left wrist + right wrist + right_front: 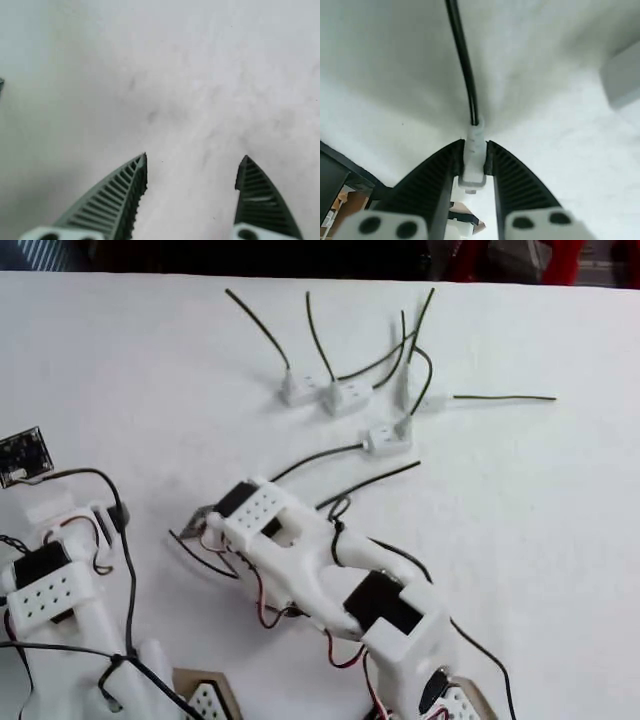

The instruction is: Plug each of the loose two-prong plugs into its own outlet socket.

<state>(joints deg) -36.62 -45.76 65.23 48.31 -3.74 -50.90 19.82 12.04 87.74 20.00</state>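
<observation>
My right gripper [475, 150] is shut on a small white plug [474, 157] whose black cord [462, 60] runs away over the table. In the high view this gripper [203, 520] hangs low over the table's middle left, well in front of the other pieces. Several small white plug and socket pieces with dark cords lie at the back centre: one [297, 388], a bigger one [347, 395] beside it, and another [385, 438] nearer. My left gripper [194, 160] is open over bare white table. The left arm [55, 590] stands at the front left.
Loose dark cords [370, 480] trail across the middle of the white table [520, 540]. A small black circuit board [22, 455] sits at the left edge. A grey block [625, 75] shows at the edge of the right wrist view. Red and black arm wiring [260, 590] hangs under the right arm.
</observation>
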